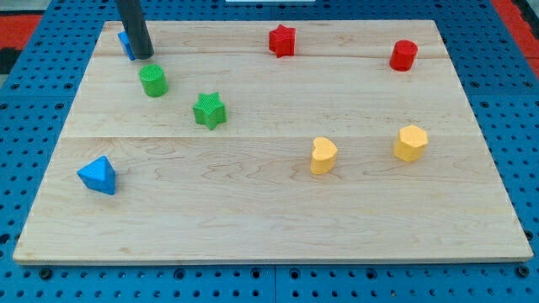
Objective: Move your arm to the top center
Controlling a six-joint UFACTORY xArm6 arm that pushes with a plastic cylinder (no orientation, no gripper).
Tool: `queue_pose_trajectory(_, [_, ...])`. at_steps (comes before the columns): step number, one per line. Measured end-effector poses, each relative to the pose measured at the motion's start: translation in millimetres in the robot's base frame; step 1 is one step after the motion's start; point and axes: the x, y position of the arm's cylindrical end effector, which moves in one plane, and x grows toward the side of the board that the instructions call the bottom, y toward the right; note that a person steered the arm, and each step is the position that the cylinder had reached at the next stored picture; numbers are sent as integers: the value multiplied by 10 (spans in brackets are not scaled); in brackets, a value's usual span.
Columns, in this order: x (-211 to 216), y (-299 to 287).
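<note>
My tip [144, 55] is at the view's top left, on the wooden board [269, 210]. It stands right in front of a blue block [125, 44] that the rod mostly hides, so its shape cannot be made out. A green cylinder [153, 81] sits just below the tip. A green star [209, 110] lies further right and lower. A red star [282, 40] sits near the top centre, well to the right of the tip.
A red cylinder [403, 55] is at the top right. A yellow heart [322, 156] and a yellow hexagon-like block [410, 143] are at the middle right. A blue pyramid-like block [98, 175] is at the lower left. Blue pegboard surrounds the board.
</note>
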Motion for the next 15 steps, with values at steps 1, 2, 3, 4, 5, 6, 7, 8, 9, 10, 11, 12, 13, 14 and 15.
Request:
queue_pose_trajectory(1, [-18, -12])
queue_pose_trajectory(2, [-104, -119])
queue_pose_trajectory(3, [-104, -115])
queue_pose_trajectory(4, [-104, -102])
queue_pose_trajectory(5, [-102, -102])
queue_pose_trajectory(6, [-33, 72])
queue_pose_trajectory(7, [181, 347])
queue_pose_trajectory(8, [319, 750])
queue_pose_trajectory(9, [21, 1068])
queue_pose_trajectory(10, [-457, 1436])
queue_pose_trajectory(11, [-527, 1439])
queue_pose_trajectory(12, [-535, 1439])
queue_pose_trajectory(13, [-536, 1439])
queue_pose_trajectory(14, [-536, 1441])
queue_pose_trajectory(15, [-536, 1461])
